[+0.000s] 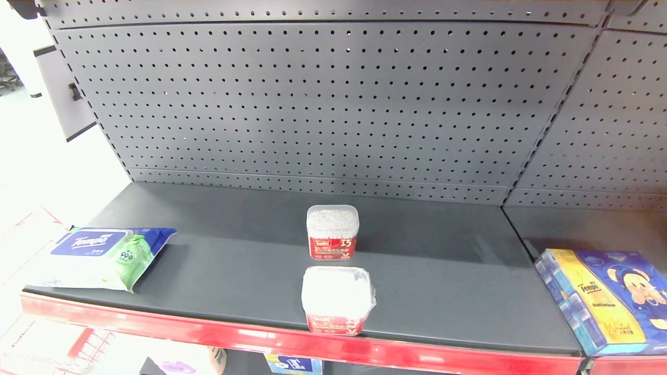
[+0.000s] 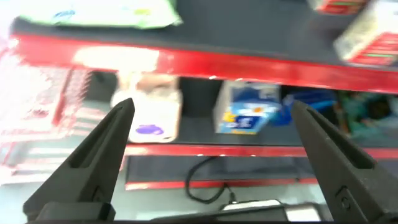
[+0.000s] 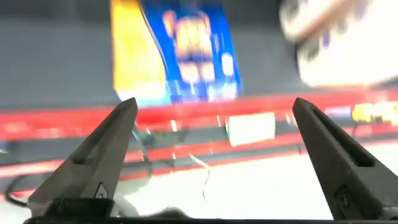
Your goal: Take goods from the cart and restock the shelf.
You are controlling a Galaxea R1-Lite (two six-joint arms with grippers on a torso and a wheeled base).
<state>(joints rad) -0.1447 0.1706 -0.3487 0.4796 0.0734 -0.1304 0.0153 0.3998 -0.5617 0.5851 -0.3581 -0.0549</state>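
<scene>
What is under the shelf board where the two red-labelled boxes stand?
A lower shelf. On it stand a blue and white pack and, beside it, a pale pack with a purple mark. From the head view the upper board covers nearly all of that level.

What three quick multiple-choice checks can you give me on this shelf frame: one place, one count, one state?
1. Where on the shelf does the wipes pack lie?
A. centre
B. right end
C. left end

2. How many swab boxes are on the shelf?
A. one
B. two
C. three

3. What state is the left claw in?
A. open, holding nothing
B. shut on a box
C. shut on the wipes pack

Answers:
1 C: the head view shows the pack at the shelf's left end, near the front edge.
2 B: one box sits mid-shelf and a second sits in front of it at the red edge.
3 A: the left wrist view shows the fingers wide apart with nothing between them.
</scene>
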